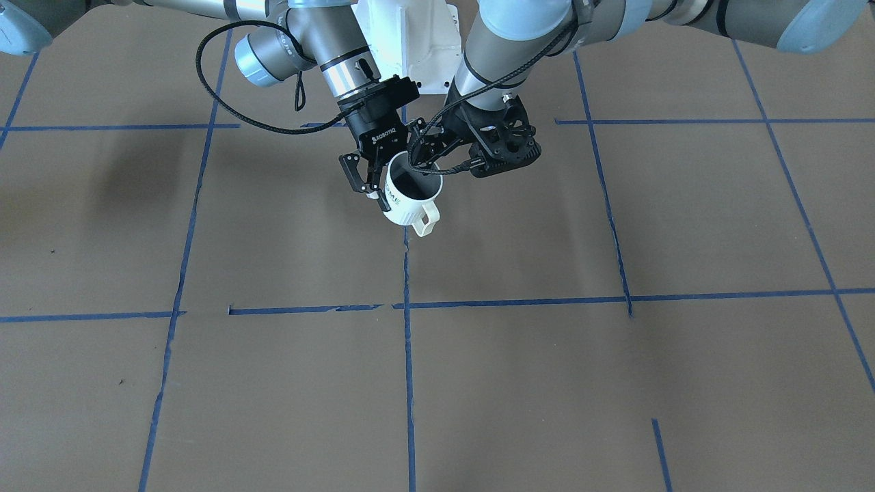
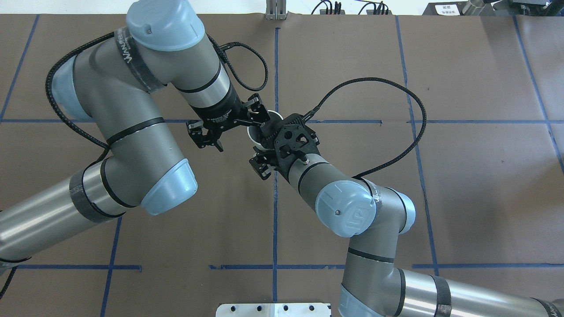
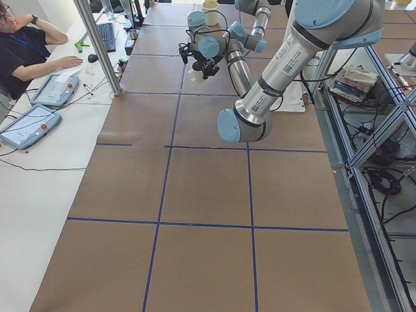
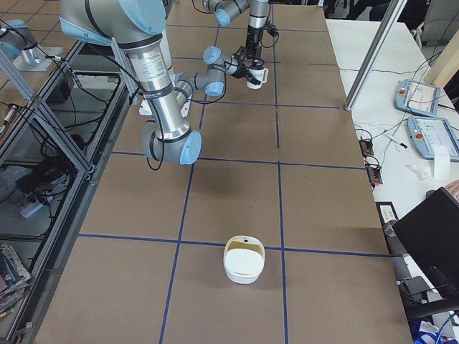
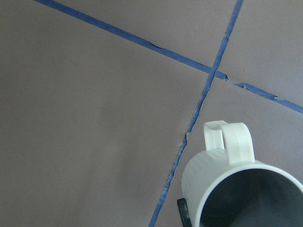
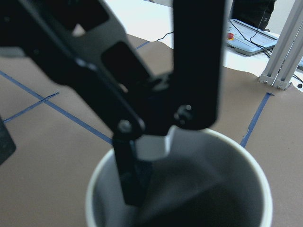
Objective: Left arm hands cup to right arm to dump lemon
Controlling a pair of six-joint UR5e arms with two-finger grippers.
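Note:
The white cup [image 1: 409,199] with dark lettering hangs tilted above the table, handle toward the operators' side. My left gripper [image 1: 418,152], the black open-frame one, is closing on the cup's rim on the robot's side. In the right wrist view one dark finger [image 6: 132,182] reaches inside the cup [image 6: 246,175]. My right gripper [image 1: 364,183], lettered ROBOTIQ, holds the cup. The left wrist view shows the cup [image 5: 222,175] and its handle from above. The lemon is hidden; the cup's inside looks dark.
A white bowl [image 4: 244,259] stands on the table toward my right end. Brown table paper carries a blue tape grid [image 1: 408,355]. An operator [image 3: 26,45] sits at the desk beyond the table's far edge, with teach pendants [image 4: 419,97].

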